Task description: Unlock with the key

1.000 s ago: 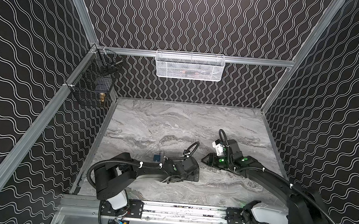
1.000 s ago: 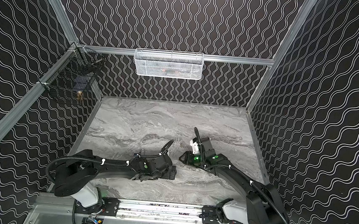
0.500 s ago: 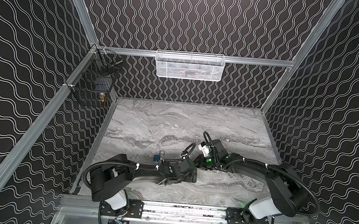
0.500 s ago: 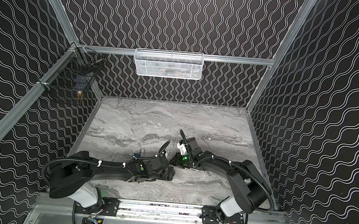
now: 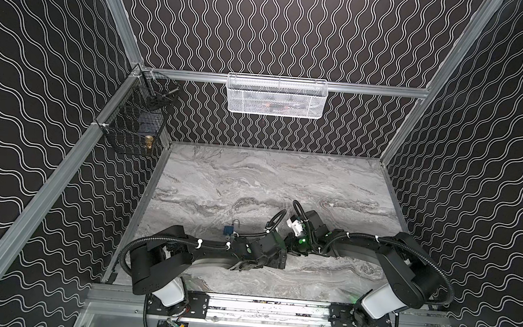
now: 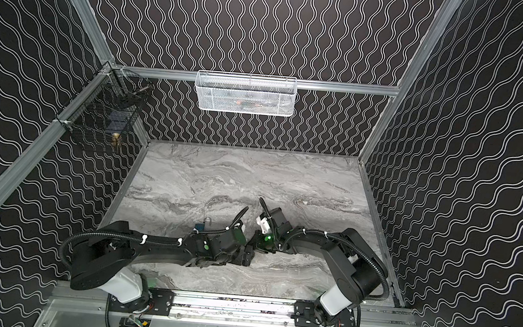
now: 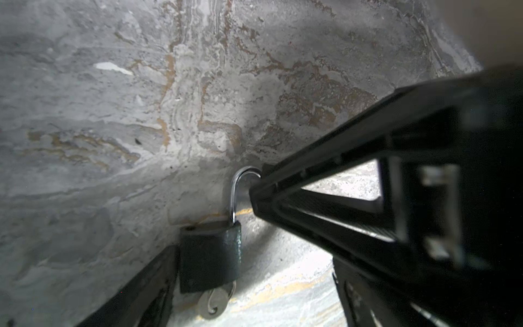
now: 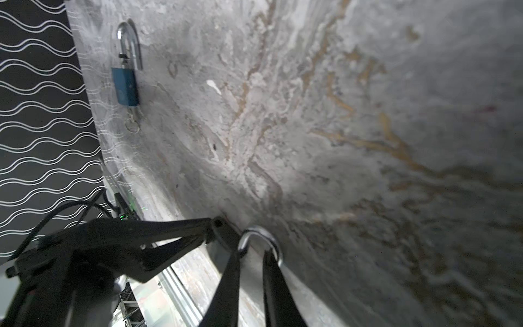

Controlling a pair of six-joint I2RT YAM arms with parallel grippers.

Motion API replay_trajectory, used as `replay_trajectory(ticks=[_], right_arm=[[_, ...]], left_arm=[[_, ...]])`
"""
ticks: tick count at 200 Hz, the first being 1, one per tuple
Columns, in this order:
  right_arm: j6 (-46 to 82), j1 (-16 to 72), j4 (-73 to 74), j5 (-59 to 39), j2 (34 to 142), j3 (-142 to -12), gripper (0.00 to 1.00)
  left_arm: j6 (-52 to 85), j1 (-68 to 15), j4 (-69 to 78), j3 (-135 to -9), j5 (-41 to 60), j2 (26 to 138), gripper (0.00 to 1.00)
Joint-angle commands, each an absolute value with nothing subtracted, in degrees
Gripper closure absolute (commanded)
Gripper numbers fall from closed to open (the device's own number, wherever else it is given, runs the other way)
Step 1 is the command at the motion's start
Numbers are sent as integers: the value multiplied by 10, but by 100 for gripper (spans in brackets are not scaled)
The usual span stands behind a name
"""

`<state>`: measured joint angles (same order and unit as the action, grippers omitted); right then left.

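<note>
A dark padlock lies on the marble table with a silver key stuck in its base. Its shackle is lifted out on one side. My left gripper is open around the lock body, one finger against it and the other well clear. My right gripper is shut on the shackle, its tip at the arch. In both top views the two grippers meet low at the front centre and hide this lock.
A blue padlock with a key ring lies just left of my left wrist. A white mesh basket hangs on the back wall. A black wire basket hangs on the left wall.
My right arm has swung left to meet the left gripper, and its jaws have narrowed onto the shackle. The left gripper has closed in slightly and shifted a little left.
</note>
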<state>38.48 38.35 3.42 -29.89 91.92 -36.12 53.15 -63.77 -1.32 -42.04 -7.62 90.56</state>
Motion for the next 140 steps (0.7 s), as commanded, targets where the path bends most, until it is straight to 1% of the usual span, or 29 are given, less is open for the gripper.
replay_trajectory(ticks=[1, 20, 49, 80, 96, 119, 140], right_arm=[[384, 388, 41, -304, 932, -358, 82], [383, 387, 37, -298, 944, -365, 82], [375, 388, 12, -277, 933, -373, 82], [376, 388, 8, -286, 874, -373, 75], [372, 384, -9, -278, 831, -381, 69], [352, 355, -72, -240, 776, -396, 59], [315, 296, -143, -171, 721, -413, 47]], left_arm=[[535, -637, 7, -421, -80, 904, 11], [538, -637, 8, -418, -84, 897, 11], [532, -636, -22, -418, -100, 868, 6], [507, -630, -33, -403, -115, 799, 4], [488, -623, -64, -401, -135, 757, 3], [465, -599, -162, -414, -194, 690, 2], [423, -531, -227, -419, -243, 640, 1]])
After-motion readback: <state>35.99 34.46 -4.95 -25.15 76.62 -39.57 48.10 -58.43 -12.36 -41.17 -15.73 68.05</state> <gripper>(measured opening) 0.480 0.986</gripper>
